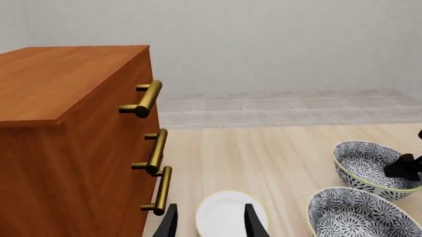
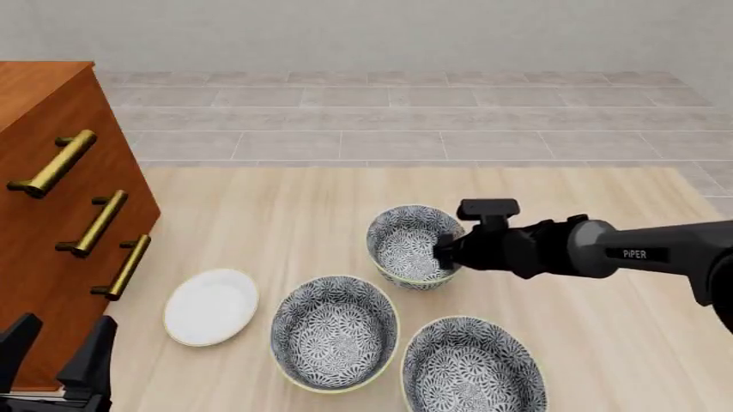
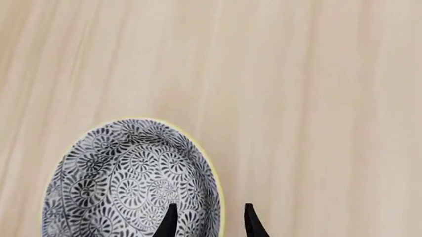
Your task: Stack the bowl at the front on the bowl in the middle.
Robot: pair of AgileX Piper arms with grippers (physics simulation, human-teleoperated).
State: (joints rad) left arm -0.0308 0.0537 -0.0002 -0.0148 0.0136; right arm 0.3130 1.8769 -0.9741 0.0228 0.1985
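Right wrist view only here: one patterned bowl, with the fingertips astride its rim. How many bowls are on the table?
Observer: Three. Yours is the farthest bowl, beyond the middle bowl and nearest bowl.
Operator: Anything else out there?
Observer: A white plate left of the bowls, beside a wooden chest.
Operator: And the left gripper?
Observer: The left gripper is open, holds nothing, and sits low by the chest.

Front bowl (image 2: 473,365) upright, unstacked, just beside middle bowl (image 2: 335,330) (same grey-white floral pattern)
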